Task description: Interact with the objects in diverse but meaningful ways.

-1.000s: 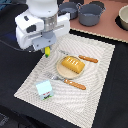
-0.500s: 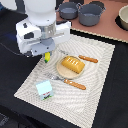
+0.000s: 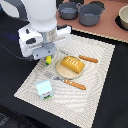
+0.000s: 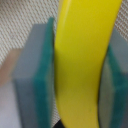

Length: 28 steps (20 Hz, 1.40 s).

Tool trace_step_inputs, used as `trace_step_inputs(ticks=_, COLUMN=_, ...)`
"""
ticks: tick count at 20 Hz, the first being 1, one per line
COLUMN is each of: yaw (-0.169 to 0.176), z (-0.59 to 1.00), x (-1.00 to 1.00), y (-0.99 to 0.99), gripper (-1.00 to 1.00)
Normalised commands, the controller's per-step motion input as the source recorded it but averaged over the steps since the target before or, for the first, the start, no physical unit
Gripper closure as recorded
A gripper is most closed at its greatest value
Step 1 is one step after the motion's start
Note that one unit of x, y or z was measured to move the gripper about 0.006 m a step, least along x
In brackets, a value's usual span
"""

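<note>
Small yellow banana (image 4: 80,60) clamped between green-padded grey gripper (image 3: 48,56) fingers (image 4: 35,85), held above woven placemat (image 3: 95,95), beside golden-orange scored bread loaf (image 3: 72,64) on round plate (image 3: 60,70)

Your yellow banana (image 4: 82,60) clamped between green-padded claw (image 3: 48,59) fingers, raised off the mat, golden scored bread loaf (image 3: 71,64) flat on a round plate (image 3: 63,73), white-and-blue cube carton (image 3: 44,89) upright nearby.

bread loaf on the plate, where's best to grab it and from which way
Probably from straight above, across the short width of the bread loaf at its middle. It lies flat on the plate with its long sides exposed. The pincer is shut on the banana, so that goes down first.
</note>
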Motion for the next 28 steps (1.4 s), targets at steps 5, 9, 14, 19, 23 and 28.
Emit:
trace_step_inputs(ticks=5, yaw=-0.005, z=0.33, x=0.03, y=0.11, gripper=-1.00)
trace_step_inputs(ticks=9, yaw=0.000, z=0.41, x=-0.06, y=0.43, gripper=-1.00)
trace_step_inputs(ticks=14, yaw=0.000, z=0.26, x=-0.25, y=0.79, gripper=-1.00)
trace_step_inputs(ticks=19, yaw=0.000, z=0.18, x=-0.27, y=0.77, gripper=-1.00)
trace_step_inputs(ticks=23, yaw=0.000, z=0.18, x=-0.41, y=0.74, gripper=-1.00)
trace_step_inputs(ticks=28, yaw=0.084, z=0.18, x=-0.43, y=0.46, gripper=-1.00)
